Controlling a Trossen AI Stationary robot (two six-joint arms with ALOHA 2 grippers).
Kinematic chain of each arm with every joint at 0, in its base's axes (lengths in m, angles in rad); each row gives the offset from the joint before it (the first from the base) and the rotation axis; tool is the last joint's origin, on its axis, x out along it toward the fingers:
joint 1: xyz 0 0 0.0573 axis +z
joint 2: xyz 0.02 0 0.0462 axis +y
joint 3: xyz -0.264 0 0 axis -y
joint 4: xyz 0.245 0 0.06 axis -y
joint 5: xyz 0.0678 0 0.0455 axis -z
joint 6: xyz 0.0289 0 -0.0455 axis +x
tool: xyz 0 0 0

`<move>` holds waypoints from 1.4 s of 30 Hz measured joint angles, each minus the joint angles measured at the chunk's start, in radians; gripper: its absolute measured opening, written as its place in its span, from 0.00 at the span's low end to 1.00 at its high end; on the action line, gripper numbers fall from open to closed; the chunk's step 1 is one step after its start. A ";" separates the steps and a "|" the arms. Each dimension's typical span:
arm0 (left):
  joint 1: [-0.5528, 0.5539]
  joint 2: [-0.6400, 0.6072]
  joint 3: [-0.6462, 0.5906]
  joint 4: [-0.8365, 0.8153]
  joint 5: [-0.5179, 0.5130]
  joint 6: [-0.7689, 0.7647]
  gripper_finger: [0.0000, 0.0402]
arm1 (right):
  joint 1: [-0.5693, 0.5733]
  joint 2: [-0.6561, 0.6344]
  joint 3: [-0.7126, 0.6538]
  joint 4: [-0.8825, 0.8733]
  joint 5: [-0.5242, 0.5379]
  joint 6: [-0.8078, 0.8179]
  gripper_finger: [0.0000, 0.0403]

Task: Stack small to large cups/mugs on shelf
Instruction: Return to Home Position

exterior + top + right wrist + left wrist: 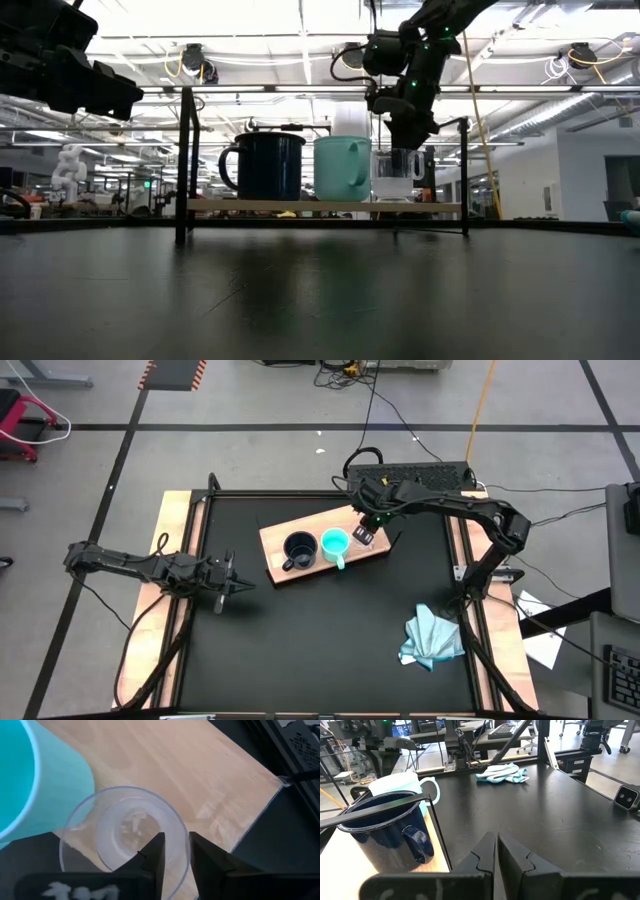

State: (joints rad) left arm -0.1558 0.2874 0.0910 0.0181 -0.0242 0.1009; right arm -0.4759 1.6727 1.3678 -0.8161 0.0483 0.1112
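Judging by how things are lying, the placing is finishing and the retreat to the rest pose is beginning. All three cups are standing in a row on the shelf [210, 780], which is lying toward 12 o'clock on the tabletop [320, 650]. The black mug [298, 550] is sitting at the board's 8 o'clock end and the turquoise mug [334, 543] in the middle. The small clear glass cup [125, 830] is standing at the 2 o'clock end, just beside the turquoise one. They are sitting side by side, not nested.

The right gripper [176, 840] is hovering directly over the glass cup. Its fingers [157, 855] are standing a narrow gap apart and straddling the rim, one over the cup's hollow and one outside. That gap is looking wider than the glass wall, so the claw is probably gripping nothing, though light contact with the rim cannot be ruled out.

The next move is calling for a straight lift until both tips are clearing the rim, and only then a swing away. A sideways pull could be tipping the light glass or nudging it into its neighbour.

The left gripper [238, 586] is waiting at 9 o'clock, fingers pressed together on nothing. A light-blue cloth [432, 638] is lying at 4 o'clock.
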 joint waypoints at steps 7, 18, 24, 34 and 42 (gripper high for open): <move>0.000 0.000 0.000 0.010 0.000 0.011 0.06 | 0.000 -0.032 0.000 -0.002 -0.025 0.000 0.25; 0.000 0.000 0.000 0.045 -0.001 0.010 0.06 | 0.000 -0.191 0.000 0.026 -0.028 -0.036 0.23; -0.001 0.000 0.000 0.043 -0.001 0.002 0.06 | 0.009 -0.283 0.000 -0.026 -0.053 -0.104 0.03; -0.004 -0.014 0.054 -0.006 0.099 0.025 0.06 | 0.104 -0.524 -0.129 0.037 -0.050 -0.120 0.00; -0.003 -0.014 0.160 -0.127 0.103 -0.001 0.06 | 0.199 -0.774 -0.332 0.118 -0.049 -0.096 0.00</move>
State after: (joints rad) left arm -0.1593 0.2733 0.2506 -0.1090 0.0784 0.1000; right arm -0.2768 0.8984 1.0358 -0.6986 -0.0009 0.0149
